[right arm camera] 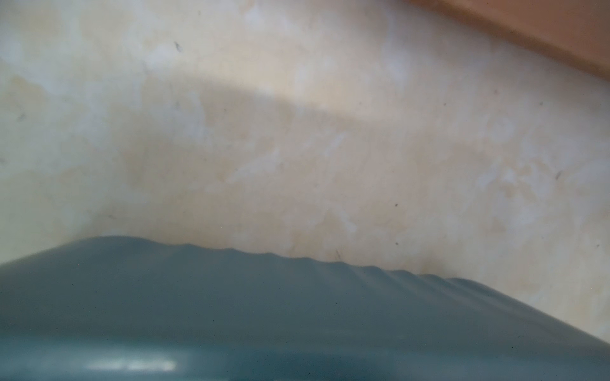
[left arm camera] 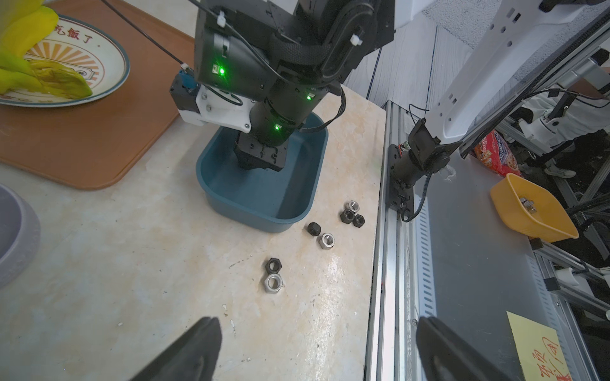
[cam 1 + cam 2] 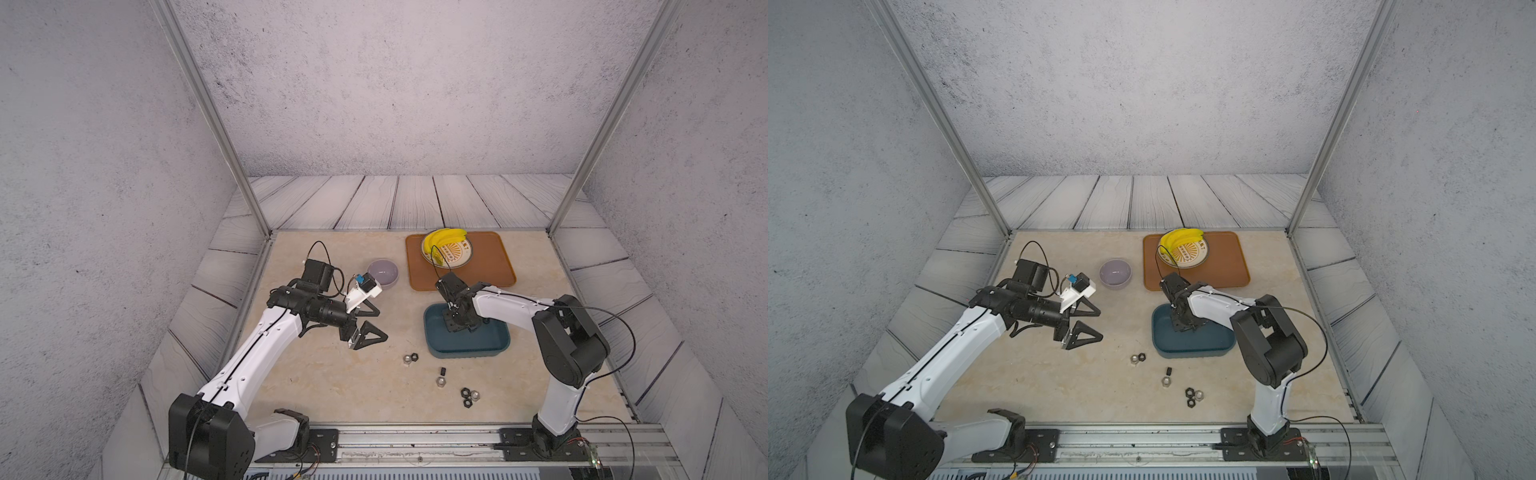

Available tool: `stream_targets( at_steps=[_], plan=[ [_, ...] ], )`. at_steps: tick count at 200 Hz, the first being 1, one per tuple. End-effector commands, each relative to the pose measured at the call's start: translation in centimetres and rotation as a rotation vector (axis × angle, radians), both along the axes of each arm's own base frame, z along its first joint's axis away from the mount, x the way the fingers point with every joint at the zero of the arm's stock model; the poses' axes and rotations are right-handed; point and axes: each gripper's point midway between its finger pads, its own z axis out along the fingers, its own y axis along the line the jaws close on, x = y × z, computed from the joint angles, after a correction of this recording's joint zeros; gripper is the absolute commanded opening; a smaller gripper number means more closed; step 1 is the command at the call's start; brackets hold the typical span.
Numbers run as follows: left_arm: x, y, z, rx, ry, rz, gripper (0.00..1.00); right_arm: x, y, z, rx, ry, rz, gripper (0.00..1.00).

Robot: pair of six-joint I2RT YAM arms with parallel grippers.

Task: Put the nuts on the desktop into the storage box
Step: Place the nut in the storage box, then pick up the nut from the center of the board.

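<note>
1. The right gripper (image 3: pixel 457 327) points nose-down inside the storage box (image 3: pixel 469 351), low over its floor. Its own body hides the fingertips, so I cannot tell whether the jaws are apart or pinching a nut. From the pose, this looks like the drop-off.
2. Release only while this low, so a nut settles flat and does not bounce over the shallow wall. A small opening is enough, because the box wall is close beside the gripper.
3. Afterwards rise straight up past the rim before swinging away. Otherwise a finger could catch the wall and drag the light tub.
4. Seven nuts (image 2: pixel 351 214) lie on the desktop (image 3: pixel 332 382). All are outside the box, on the side of the right gripper nearest the robot's base. The cluster of three (image 3: pixel 469 397) is a sensible next pick for this arm.
5. The left gripper (image 3: pixel 382 325) hovers over the desktop, spread wide and empty. A touching pair (image 3: pixel 410 358) lies just ahead of its fingertips, between it and the box. Pinch one nut at a time, closing across its flats so the neighbouring nut is not knocked away.
</note>
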Motion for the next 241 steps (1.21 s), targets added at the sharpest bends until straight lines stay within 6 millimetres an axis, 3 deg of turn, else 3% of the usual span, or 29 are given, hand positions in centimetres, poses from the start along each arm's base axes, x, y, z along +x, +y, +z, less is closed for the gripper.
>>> stream_targets(
  at_steps=[1,32,60,147,197,212,222,241],
  plan=[
    [-0.4,0.2,0.2,-0.012,0.003,-0.001,0.98,0.2,-0.2,-0.2,-0.014,0.002,-0.007,0.34],
    [-0.3,0.3,0.1,-0.011,0.001,0.002,0.98,0.2,0.2,0.8,0.016,-0.004,-0.006,0.46],
    [0.8,0.6,-0.6,0.029,-0.001,0.07,0.98,0.1,0.1,2.4,0.033,-0.027,-0.013,0.49],
    [0.5,1.0,-0.9,0.056,-0.053,0.048,0.98,-2.2,-0.1,10.0,0.189,-0.123,-0.023,0.58],
    [1.0,1.0,-1.5,0.078,-0.063,0.067,0.98,-7.2,-1.0,12.6,0.289,-0.061,-0.004,0.74],
    [0.8,0.7,-1.8,0.08,-0.065,0.047,0.98,-9.1,-1.6,12.7,0.312,-0.028,-0.014,0.86],
    [0.6,0.4,-2.1,0.079,-0.065,0.025,0.98,-10.3,-1.6,12.8,0.345,-0.003,-0.022,0.99],
    [0.4,-0.3,-2.4,0.055,-0.082,-0.013,0.98,-13.0,-1.3,13.6,0.42,0.074,-0.024,0.99]
  ],
)
